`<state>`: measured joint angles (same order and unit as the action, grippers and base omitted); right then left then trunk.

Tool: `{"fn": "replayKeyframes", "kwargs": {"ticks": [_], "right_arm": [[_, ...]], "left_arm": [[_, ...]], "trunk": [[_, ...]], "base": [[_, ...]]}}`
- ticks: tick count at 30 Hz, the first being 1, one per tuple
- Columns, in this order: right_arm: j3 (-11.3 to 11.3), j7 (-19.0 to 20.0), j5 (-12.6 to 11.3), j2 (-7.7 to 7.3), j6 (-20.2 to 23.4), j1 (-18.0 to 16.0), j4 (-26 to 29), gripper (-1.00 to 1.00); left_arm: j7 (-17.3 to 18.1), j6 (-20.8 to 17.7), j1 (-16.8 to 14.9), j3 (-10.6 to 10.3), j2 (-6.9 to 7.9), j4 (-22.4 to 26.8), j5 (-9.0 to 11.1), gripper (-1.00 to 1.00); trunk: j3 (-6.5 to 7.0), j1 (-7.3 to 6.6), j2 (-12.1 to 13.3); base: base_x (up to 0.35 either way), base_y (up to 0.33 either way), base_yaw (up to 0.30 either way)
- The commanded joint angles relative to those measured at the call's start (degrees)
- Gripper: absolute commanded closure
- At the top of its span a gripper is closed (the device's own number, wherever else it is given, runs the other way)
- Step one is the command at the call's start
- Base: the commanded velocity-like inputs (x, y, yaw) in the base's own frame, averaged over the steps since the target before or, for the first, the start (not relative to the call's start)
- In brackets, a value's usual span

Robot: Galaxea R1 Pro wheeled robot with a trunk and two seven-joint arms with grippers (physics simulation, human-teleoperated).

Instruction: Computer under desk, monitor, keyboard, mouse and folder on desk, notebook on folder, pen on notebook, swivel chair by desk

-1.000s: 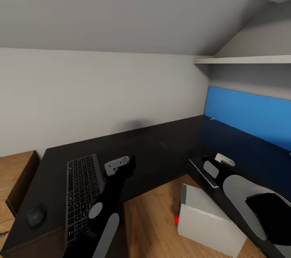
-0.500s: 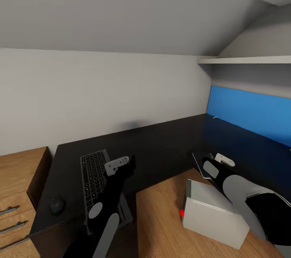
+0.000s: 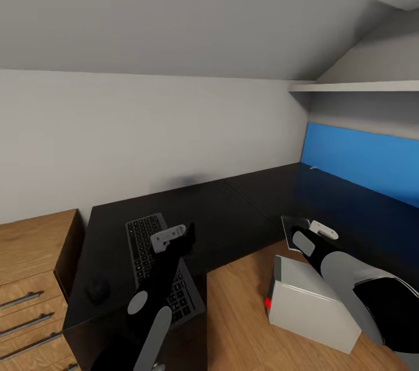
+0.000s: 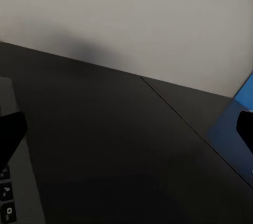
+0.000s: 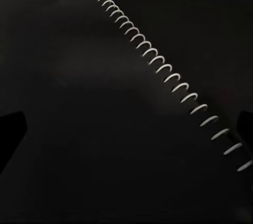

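The black L-shaped desk (image 3: pixel 233 214) runs along the grey wall and turns at the right. The black keyboard (image 3: pixel 144 243) lies on it, its near end jutting past the front edge, with the dark mouse (image 3: pixel 98 289) beside it. My left gripper (image 3: pixel 186 235) hovers open over the keyboard's far end and faces bare desk top (image 4: pixel 116 145). My right gripper (image 3: pixel 295 231) is open just above the dark spiral-bound notebook (image 5: pixel 105 113) at the desk's inner edge (image 3: pixel 289 223). The grey computer (image 3: pixel 314 310), showing a red light, stands on the wooden floor in the desk's corner.
A bright blue upright panel (image 3: pixel 361 161) stands along the desk's right wing, with a thin whitish stick (image 3: pixel 314 168) at its foot. A wooden drawer unit (image 3: pixel 29 278) adjoins the desk at the left. A white shelf (image 3: pixel 355 86) hangs above the right wing.
The camera has moved with the robot: desk, keyboard and mouse slid right in the picture and more of the wooden drawer unit came into view. Both arms keep their pose.
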<state>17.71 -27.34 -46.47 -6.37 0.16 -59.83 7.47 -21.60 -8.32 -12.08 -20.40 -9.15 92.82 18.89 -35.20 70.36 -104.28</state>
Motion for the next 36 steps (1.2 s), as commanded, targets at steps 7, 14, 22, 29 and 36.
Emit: {"fn": "replayKeyframes", "kwargs": {"ticks": [7, 14, 22, 29, 36], "right_arm": [[0.55, -0.26, -0.50, 0.03, -0.36, -0.02, 0.08, -1.00], [0.57, -0.41, -0.34, 0.00, -2.26, -0.02, 0.06, -1.00], [0.56, -0.55, -0.19, -0.08, -4.27, -0.02, 0.08, -1.00], [0.64, -1.40, -0.08, -0.24, -8.92, -0.02, 0.00, -1.00], [0.89, -1.59, 0.32, -0.17, -12.59, 0.00, -0.03, -1.00]], "left_arm": [[-0.52, -0.20, -0.05, -0.11, 0.01, 0.08, 0.35, -1.00], [-0.55, -0.36, -0.05, -0.29, -0.05, 0.08, 0.37, -1.00], [-0.44, -4.58, -0.09, -0.26, -0.36, 0.08, 0.49, -1.00], [-0.53, -14.35, -2.83, -0.17, -0.50, 0.08, 0.86, -1.00], [-0.48, -20.53, -5.03, -0.16, -0.85, 0.05, 1.13, -1.00]], "trunk": [[-0.06, -0.01, -0.03], [-0.06, -0.01, -0.03], [-0.06, -0.01, -0.03], [-0.06, -0.01, -0.03], [-0.06, -0.01, -0.03]], "base": [[-0.005, 0.015, 0.000], [-0.001, 0.001, 0.000], [0.000, 0.000, 0.000], [0.000, 0.000, 0.000], [0.000, 0.000, 0.000]]}}
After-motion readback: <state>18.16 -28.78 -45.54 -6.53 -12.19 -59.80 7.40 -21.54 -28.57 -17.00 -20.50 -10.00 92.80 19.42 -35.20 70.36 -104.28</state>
